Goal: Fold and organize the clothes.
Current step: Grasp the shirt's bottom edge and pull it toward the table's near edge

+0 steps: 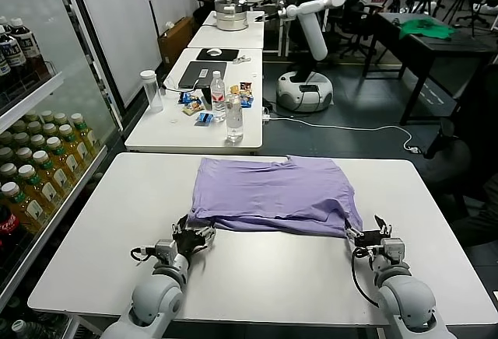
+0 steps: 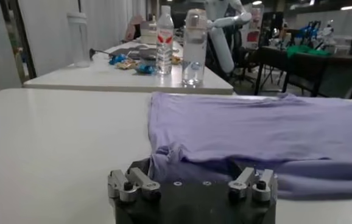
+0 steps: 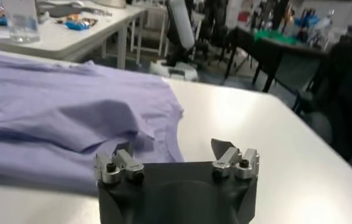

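Now, the fingers [image 2: 130, 184] of the left gripper [image 1: 194, 237] stood wide apart, clamped on nothing, with the near left corner of the T-shirt [image 1: 272, 191] lying just beyond the tips and perhaps brushing them; on the other side, the fingers [image 3: 118, 165] of the right gripper [image 1: 369, 231] were spread just as wide, the shirt's near right corner lying loose at the inner tip. Both grippers sat low over the white table [image 1: 101, 230] at the near edge of the cloth, one at each corner, and neither held anything

My read was that a fold had just been laid down and let go: the shirt lay doubled over in the middle of the table, a lower layer peeking out along the near edge. What came next, I'd judge, called for both grippers to take fresh hold of an edge or a pair of corners and carry them across for a further fold, lifting evenly so the thin cloth didn't drag or bunch

As for how it lay, the shirt made a wide band, its long axis running left to right across the table, the far edge toward the bottles [image 1: 226, 106] on the next table. Which way the neckline pointed I couldn't tell
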